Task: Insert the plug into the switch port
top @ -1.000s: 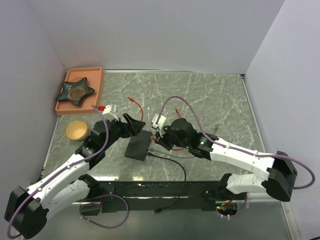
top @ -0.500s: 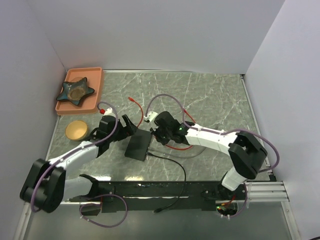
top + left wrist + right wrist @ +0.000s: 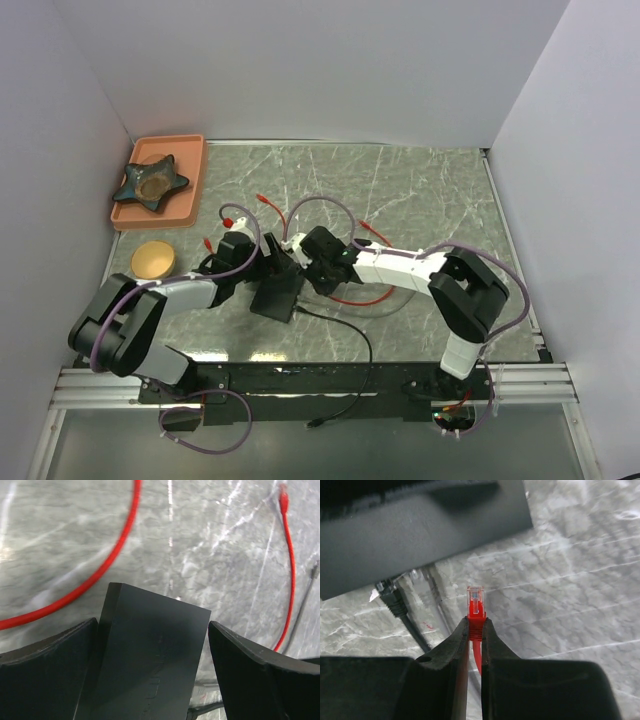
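Note:
The flat matte-black switch box (image 3: 275, 292) lies on the marble table. In the left wrist view the box (image 3: 150, 660) sits between the fingers of my open left gripper (image 3: 152, 625). The fingers are wide open, one on each side of it. My right gripper (image 3: 476, 625) is shut on the red plug (image 3: 476, 602), its clear tip pointing at the box's edge (image 3: 420, 530) a short way off. The port hole itself does not show. In the top view my right gripper (image 3: 306, 268) is at the box's right far corner.
A black cable (image 3: 395, 602) is plugged into the box edge left of the red plug and runs toward the near edge (image 3: 350, 330). The red cable (image 3: 350, 297) loops on the table. An orange tray (image 3: 196, 180) holds a star dish (image 3: 150, 182); a round yellow bowl (image 3: 153, 260) lies nearby.
My left gripper has moved down, and its fingers now straddle the box's far end. My right gripper has moved down with the plug in it.

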Robot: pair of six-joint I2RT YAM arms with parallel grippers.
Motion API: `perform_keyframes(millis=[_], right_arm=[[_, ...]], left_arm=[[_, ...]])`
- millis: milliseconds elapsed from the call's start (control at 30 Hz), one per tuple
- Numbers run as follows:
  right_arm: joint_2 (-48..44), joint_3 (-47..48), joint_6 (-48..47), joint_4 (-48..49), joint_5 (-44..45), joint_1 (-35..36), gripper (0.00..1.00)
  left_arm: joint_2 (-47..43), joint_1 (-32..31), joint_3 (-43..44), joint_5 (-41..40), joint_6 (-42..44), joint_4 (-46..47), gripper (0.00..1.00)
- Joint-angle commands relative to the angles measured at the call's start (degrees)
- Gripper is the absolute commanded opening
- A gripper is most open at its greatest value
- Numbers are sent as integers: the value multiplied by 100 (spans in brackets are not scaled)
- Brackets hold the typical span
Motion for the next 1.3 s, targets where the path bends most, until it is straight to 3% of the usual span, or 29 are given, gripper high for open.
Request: perform_keyframes(millis=[0, 133, 467, 900, 1267], right_arm=[[253, 280, 12, -309, -209, 126, 0], [403, 281, -5, -406, -324, 258, 0], [104, 113, 74, -20, -131, 285, 0], [350, 535, 276, 86, -95, 241, 0], [658, 887, 294, -152, 19, 224, 0]], left_arm=[[150, -123, 117, 282, 15, 323, 98], [-78, -141, -76, 415, -107, 666, 98], [-158, -141, 38, 142, 42, 121, 97], [-412, -106, -76, -78, 243, -81, 73], [-527, -88, -146, 168, 252, 42, 70]])
